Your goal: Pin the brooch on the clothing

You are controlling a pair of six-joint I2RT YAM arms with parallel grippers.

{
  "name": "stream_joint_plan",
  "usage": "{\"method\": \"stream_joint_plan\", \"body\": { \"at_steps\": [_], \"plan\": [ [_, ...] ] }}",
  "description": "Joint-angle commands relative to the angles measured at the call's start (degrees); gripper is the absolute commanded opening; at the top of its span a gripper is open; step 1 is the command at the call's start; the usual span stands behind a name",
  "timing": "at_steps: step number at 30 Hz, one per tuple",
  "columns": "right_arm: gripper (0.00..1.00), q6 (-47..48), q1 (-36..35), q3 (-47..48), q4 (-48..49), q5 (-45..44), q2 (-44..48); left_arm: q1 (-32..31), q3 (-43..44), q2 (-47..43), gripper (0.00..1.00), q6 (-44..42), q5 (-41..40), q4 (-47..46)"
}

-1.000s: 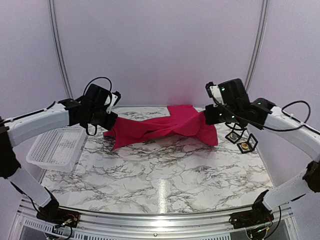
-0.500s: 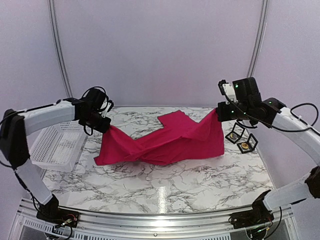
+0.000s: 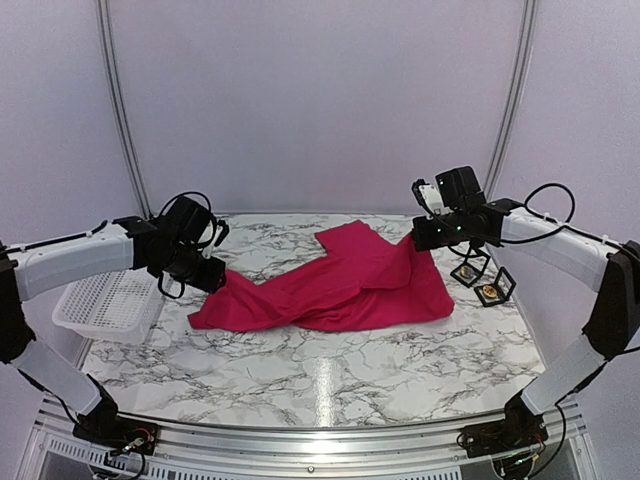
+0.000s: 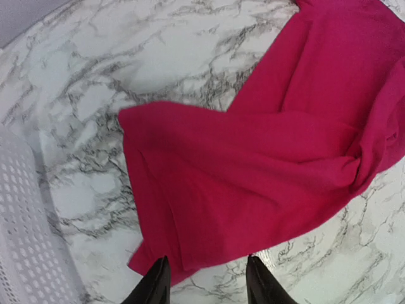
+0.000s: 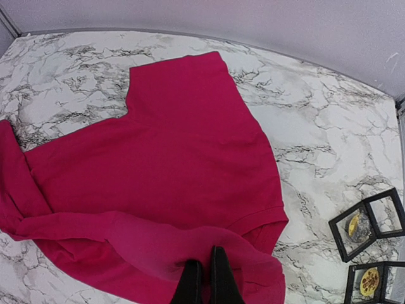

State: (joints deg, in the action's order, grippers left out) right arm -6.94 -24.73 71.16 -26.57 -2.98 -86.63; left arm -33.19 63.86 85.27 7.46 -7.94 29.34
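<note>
Half-flat shirt (image 3: 340, 285) lies mid-table; left gripper (image 4: 207, 261) gapes over one end, right gripper (image 5: 205, 261) pinches the other end, lifted. Spreading step, I reckon. Next needs a gentle tug flat before grabbing the brooch (image 5: 369, 280).

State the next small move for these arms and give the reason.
Probably lower the right end effector and open it. It is shut on a raised fold of the T-shirt, while the left end effector stands open above the other end, which lies on the table. Letting go would let the fabric settle for pinning.
</note>
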Motion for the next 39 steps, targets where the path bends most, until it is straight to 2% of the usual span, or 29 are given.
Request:
{"method": "stream_joint_plan", "body": {
  "at_steps": [1,4,10,12,15,16,22,26,29,33,37,39],
  "plan": [
    [0.0,0.3,0.5,-0.4,3.7,1.4,1.6,1.3,-11.4,0.0,0.4,7.8,6.4,-2.9],
    [0.0,0.5,0.5,-1.0,3.7,1.5,2.0,1.9,-12.3,2.3,0.41,8.6,5.0,-5.6],
    [0.0,0.5,0.5,-2.4,3.5,1.2,3.2,4.3,-7.5,11.2,0.45,8.2,4.5,-8.0],
    [0.0,0.3,0.5,-3.1,3.7,0.8,4.0,4.3,-6.9,12.6,0.4,8.1,6.2,-8.1],
    [0.0,0.2,0.5,-4.2,4.2,0.0,4.9,4.1,-7.8,12.8,0.24,8.2,7.7,-8.2],
    [0.0,0.1,0.5,-4.4,4.4,-0.3,5.0,4.0,-8.0,12.7,0.23,8.1,7.8,-8.3],
    [0.0,0.4,0.5,-3.9,3.6,-0.1,5.0,3.8,-8.9,12.9,0.25,7.5,11.9,-7.6],
    [0.0,0.5,0.5,-3.8,3.4,-0.2,5.4,3.7,-8.7,12.4,0.37,7.1,11.1,-5.8],
    [0.0,0.8,0.5,-3.8,3.2,-0.5,5.9,3.7,-9.2,11.4,0.39,6.6,9.2,-4.7],
    [0.0,0.9,0.5,-4.0,3.1,-1.2,6.4,3.7,-10.7,11.1,0.27,6.7,10.3,-4.6],
    [0.0,1.0,0.5,-3.9,2.6,-1.4,6.9,3.7,-11.8,11.2,0.0,6.3,10.9,-4.6],
    [0.0,0.9,0.5,-2.5,0.6,-1.5,7.6,3.7,-12.1,9.0,0.0,6.2,10.7,-4.2]
  ]
}}
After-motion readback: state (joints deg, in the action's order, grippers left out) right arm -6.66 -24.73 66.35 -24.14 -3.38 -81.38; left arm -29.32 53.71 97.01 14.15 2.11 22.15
